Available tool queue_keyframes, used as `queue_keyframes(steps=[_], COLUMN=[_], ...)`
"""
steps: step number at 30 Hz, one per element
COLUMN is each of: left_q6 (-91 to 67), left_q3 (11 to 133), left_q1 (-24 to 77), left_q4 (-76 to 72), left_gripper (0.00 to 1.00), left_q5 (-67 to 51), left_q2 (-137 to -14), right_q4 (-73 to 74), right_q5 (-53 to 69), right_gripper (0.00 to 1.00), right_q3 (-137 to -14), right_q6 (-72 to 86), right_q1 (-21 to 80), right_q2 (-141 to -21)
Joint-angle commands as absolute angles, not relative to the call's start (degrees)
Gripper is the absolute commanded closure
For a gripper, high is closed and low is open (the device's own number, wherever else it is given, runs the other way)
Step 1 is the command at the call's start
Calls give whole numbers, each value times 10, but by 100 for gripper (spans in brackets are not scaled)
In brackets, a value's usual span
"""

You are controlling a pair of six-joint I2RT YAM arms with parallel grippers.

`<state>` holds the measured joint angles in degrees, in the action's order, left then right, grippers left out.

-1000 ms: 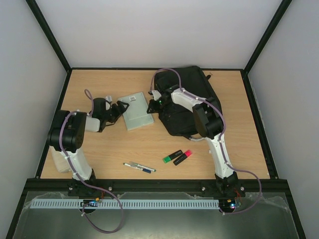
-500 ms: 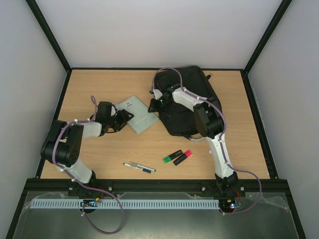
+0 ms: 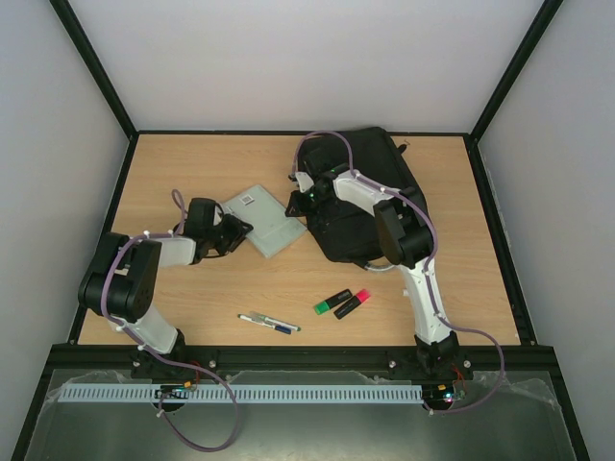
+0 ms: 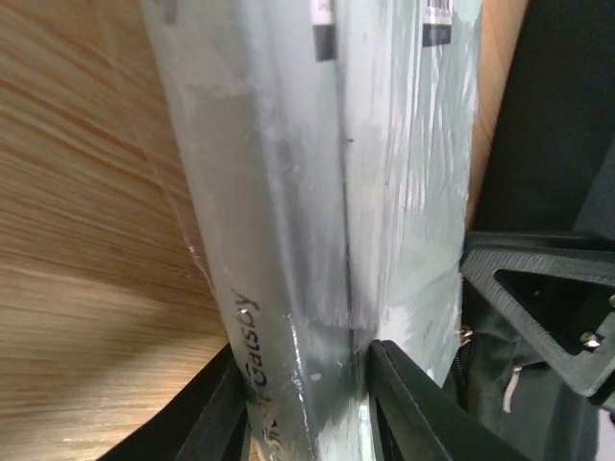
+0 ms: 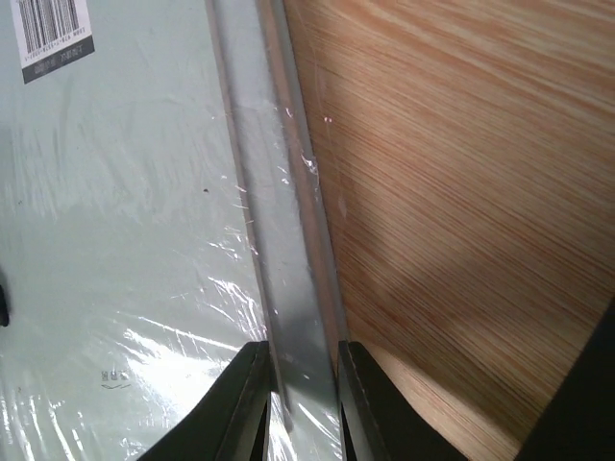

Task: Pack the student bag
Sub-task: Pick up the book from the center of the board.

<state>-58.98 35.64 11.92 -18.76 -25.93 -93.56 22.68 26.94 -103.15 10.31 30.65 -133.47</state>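
Note:
The student bag [image 3: 370,187] is a big black soft bag lying at the back right of the table. A pale grey-green book in clear wrap [image 3: 264,222] lies tilted just left of it. My left gripper [image 3: 238,230] holds the book's near-left end. In the left wrist view the book [image 4: 317,192] runs down the middle, and the left gripper [image 4: 307,403] has both fingers pressed against it. My right gripper [image 3: 296,200] is shut on the book's right edge, beside the bag. In the right wrist view the right gripper [image 5: 300,384] pinches the book's [image 5: 125,240] thin edge.
A green highlighter [image 3: 333,302] and a pink highlighter [image 3: 353,303] lie side by side on the table's front middle. A pen [image 3: 269,323] lies to their left. Black frame rails border the wooden table [image 3: 461,250].
My left arm has moved toward the front with the book and its jaws have closed on it. The book has turned and now lies tilted. The right arm has hardly moved.

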Motion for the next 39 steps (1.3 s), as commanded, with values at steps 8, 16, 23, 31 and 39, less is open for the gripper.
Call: queue_keyframes(steps=[8,16,23,31,39], left_q6=[-594,-523,-471,-439,-444], left_q3=[403,446,461,455,507], left_q1=[134,118,89,92,152], left_q4=[-268,-125,-40,-70,-156], left_gripper=[98,98,98,98,98], left_q5=[-323,-295,-316,-391,-467], left_q2=[-876,-767,-715,-677,-676], right_q4=[289,275,281,243,224], right_q5=[240,192,182,254,279], right_gripper=[80,70,57,43,14], right_q3=[-981,-924,-838,-668,-582], right_q6=[92,61,36,13,-1], right_q1=[331,322,292,226,198], right_q2=[-1371,-1206,-1026,-796,-662])
